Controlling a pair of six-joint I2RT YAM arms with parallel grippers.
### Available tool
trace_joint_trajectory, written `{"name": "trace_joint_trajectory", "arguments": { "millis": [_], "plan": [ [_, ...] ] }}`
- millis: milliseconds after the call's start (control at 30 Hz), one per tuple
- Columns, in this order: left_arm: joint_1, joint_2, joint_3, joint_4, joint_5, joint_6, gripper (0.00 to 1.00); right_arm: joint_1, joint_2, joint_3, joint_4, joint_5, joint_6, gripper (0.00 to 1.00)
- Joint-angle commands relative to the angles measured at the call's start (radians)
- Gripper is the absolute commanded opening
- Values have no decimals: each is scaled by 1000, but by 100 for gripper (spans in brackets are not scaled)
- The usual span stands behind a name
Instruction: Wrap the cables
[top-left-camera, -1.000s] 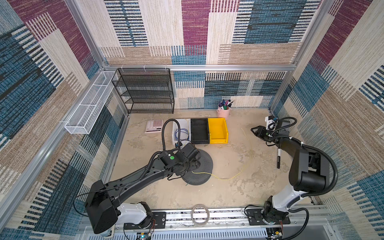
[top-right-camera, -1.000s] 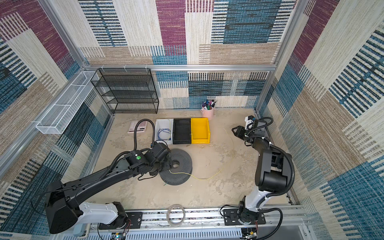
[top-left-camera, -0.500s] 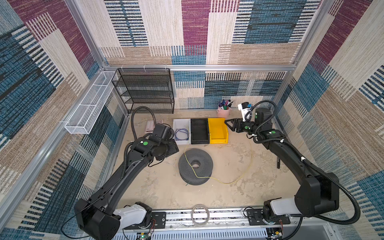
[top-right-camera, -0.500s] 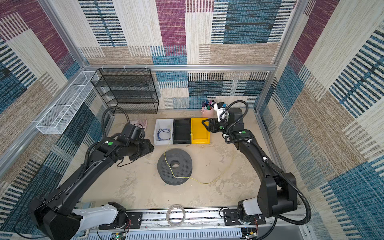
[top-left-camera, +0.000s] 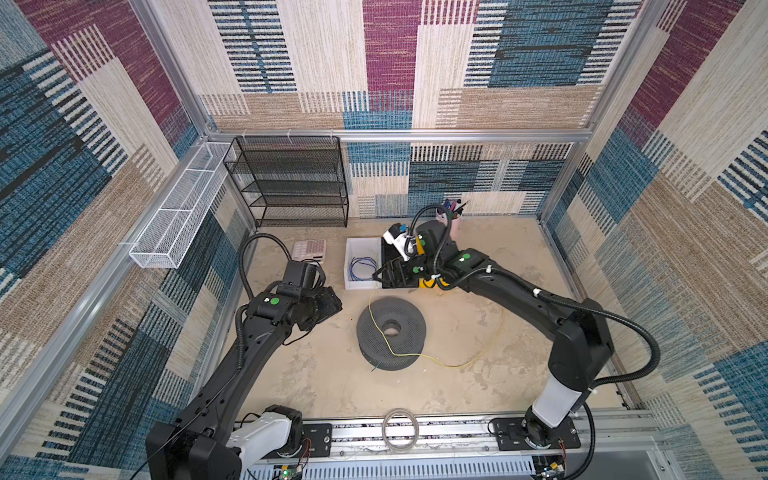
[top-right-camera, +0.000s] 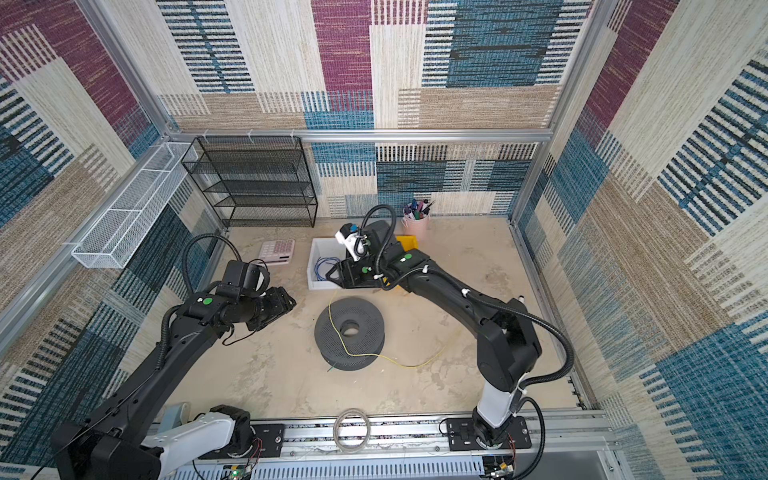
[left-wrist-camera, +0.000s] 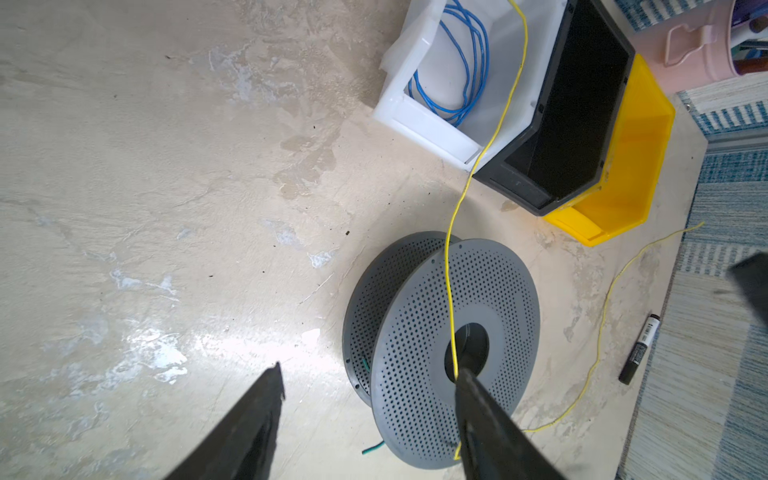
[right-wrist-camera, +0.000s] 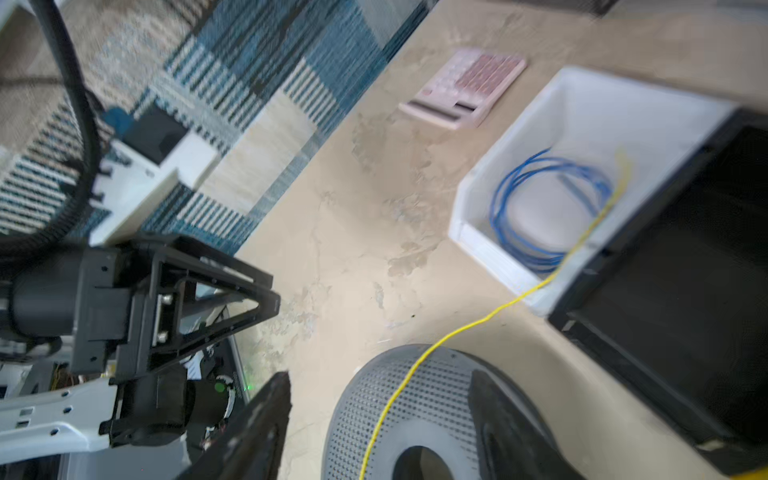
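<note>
Right gripper (top-left-camera: 380, 275) hovers at the near edge of the white plastic bin (top-left-camera: 359, 286), fingers spread and nothing pinched. The thin yellow cable (left-wrist-camera: 447, 270) runs free from inside that bin and over its near rim, right beside the black plastic bin (left-wrist-camera: 582, 104). From there it crosses the flat grey perforated spool (top-left-camera: 411, 332) at mid-table, drops off the spool's near rim and sweeps right in a wide curve. The thin blue cable (left-wrist-camera: 455, 116) lies coiled inside the white bin.

Left gripper (top-left-camera: 332, 305) hangs left of the spool, clear of its rim — also spread, also empty. Bare tan tabletop (top-left-camera: 316, 374) lies open between that gripper and the spool, and all along the near side. A black marker (left-wrist-camera: 640, 349) lies by the table's right edge, just beyond the yellow curve.
</note>
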Motion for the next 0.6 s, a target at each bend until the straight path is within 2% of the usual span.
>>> {"name": "trace_joint_trajectory", "arguments": {
  "millis": [0, 167, 267, 367, 567],
  "plan": [
    [13, -27, -29, 49, -1, -13, 67, 69, 50, 33, -89, 82, -3, 70],
    [44, -73, -54, 40, -32, -11, 67, 151, 141, 94, -167, 257, 26, 70],
    [49, -103, -64, 30, -64, -3, 67, 157, 146, 66, -112, 266, 78, 69],
    [58, -129, -80, 31, -77, -2, 68, 175, 195, 127, -187, 358, 86, 66],
    [78, -151, -110, 49, -66, 7, 68, 175, 182, 93, -195, 399, 124, 64]
  ]
}}
